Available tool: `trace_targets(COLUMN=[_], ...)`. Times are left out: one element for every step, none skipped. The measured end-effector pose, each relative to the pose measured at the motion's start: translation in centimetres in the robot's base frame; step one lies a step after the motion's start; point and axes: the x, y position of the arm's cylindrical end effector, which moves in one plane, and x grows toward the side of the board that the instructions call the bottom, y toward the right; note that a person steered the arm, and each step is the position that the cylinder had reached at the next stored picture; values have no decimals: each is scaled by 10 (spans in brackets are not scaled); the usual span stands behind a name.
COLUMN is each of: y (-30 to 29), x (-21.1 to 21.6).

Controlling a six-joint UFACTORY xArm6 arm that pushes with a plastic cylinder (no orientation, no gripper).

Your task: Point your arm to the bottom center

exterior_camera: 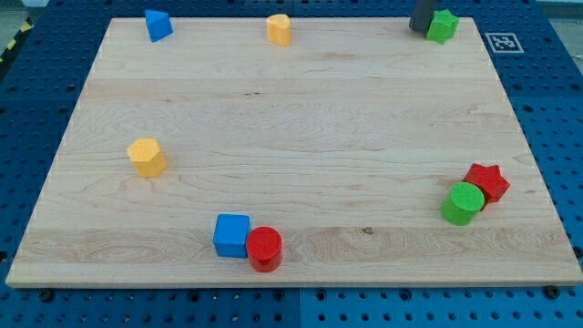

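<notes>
My rod enters at the view's top right and my tip (420, 29) rests on the wooden board (301, 118) at its top edge, touching or just left of a green star block (444, 25). The bottom centre of the board lies far from the tip. A blue cube (231, 235) and a red cylinder (264, 248) sit side by side near the bottom edge, left of centre.
A blue triangular block (158, 25) sits at the top left. A yellow heart-like block (279, 29) sits at the top middle. A yellow hexagonal block (146, 157) is at the left. A green cylinder (463, 202) touches a red star (487, 181) at the right.
</notes>
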Motion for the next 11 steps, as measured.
trace_targets(y=[1,-6,-34,-39,-41,-41,-42,-90,-164,-212,-208], x=[0,1,38,101,113,113,135,165,211,269,324])
